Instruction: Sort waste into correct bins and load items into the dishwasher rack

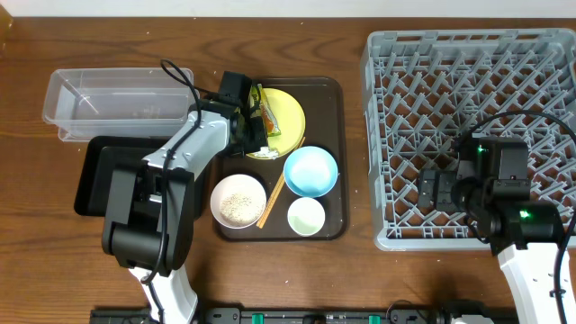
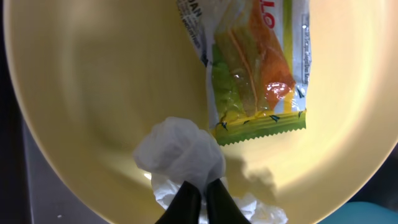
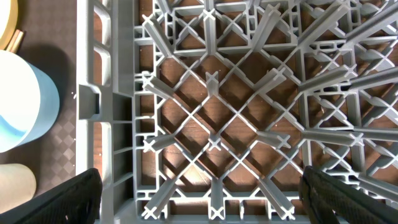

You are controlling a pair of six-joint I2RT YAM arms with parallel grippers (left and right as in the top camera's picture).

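As my left gripper [image 1: 254, 137] hangs over the yellow plate [image 1: 288, 110], the overhead view shows everything arranged around that plate. The snack wrapper [image 1: 266, 115] lies on the plate. The clear tub [image 1: 117, 97] and the black tray [image 1: 97, 171] stand to the left of the plate, so the waste has only a short way to go. The blue bowl [image 1: 310, 171], the white bowl [image 1: 238, 200], the cup [image 1: 306, 216] and the chopsticks [image 1: 272, 200] lie on the near side of the plate. The dishwasher rack [image 1: 468, 54] is well apart to the right of the plate, with my right gripper [image 1: 441, 189] over it.

In the left wrist view, my left fingers [image 2: 186, 202] are pressed together on the crumpled white scrap [image 2: 180, 149], which rests on the plate just beside the wrapper's end. I judge that the waste must leave before the plate can be loaded.

In the right wrist view, my right fingers [image 3: 68, 196] stand wide apart with nothing between them. They are above the rack's side nearest the plate, probably so that they are ready for the dishes.
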